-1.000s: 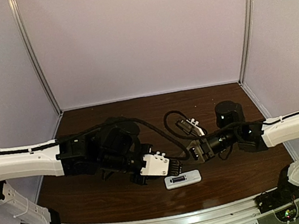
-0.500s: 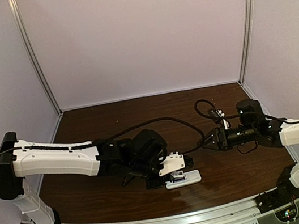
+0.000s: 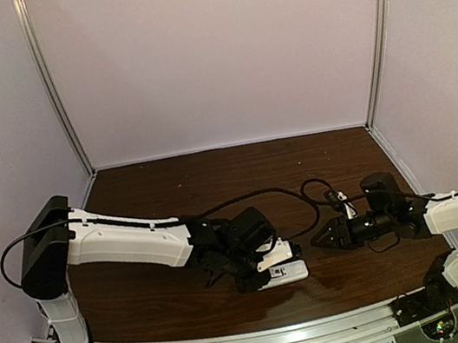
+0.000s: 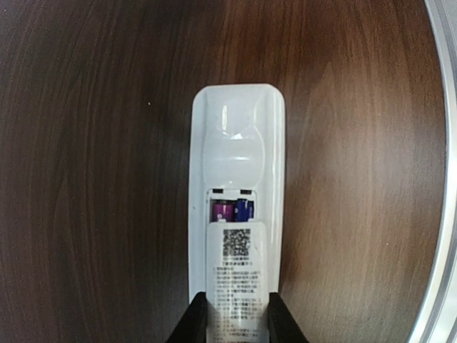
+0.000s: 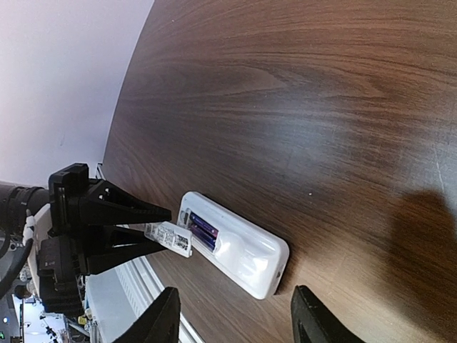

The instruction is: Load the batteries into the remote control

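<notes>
Bottom centre, left gripper (image 4: pixel 237 311) pinches the thin, likely brittle cover (image 4: pixel 237 275) by its long edges, half over batteries (image 4: pixel 232 210) in the light, probably skid-prone remote (image 4: pixel 235 143); right gripper (image 3: pixel 320 240), centre-right, gapes empty.

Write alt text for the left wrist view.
A white remote control lies face down on a dark wooden table, its open compartment showing two batteries, one purple and one blue. At the bottom edge, the left gripper holds the labelled battery cover between its jaws, partly over the compartment.
</notes>
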`<state>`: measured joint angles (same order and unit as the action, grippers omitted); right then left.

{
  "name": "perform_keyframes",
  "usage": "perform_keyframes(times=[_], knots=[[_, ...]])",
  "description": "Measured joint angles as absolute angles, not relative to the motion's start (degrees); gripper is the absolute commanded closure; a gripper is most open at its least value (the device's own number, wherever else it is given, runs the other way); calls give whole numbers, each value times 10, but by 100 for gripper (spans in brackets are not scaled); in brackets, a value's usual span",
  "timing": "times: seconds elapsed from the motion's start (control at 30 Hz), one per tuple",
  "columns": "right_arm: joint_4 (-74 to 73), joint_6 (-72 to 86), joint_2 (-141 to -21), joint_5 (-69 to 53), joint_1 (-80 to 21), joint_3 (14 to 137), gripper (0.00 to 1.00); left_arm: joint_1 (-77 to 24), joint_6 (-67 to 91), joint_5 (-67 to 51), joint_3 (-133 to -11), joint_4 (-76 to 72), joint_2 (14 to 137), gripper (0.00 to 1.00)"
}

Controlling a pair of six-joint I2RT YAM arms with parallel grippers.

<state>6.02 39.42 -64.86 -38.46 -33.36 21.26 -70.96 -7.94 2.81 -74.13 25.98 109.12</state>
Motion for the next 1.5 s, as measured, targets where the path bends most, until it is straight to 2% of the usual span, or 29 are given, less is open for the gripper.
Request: perform_keyframes(times=[1.23, 1.5], knots=[[114, 409, -668, -393, -294, 183, 47, -710, -93, 33, -796, 288, 1147, 81], [114, 409, -665, -400, -291, 183, 47, -710, -101, 36, -803, 292, 1155, 76]])
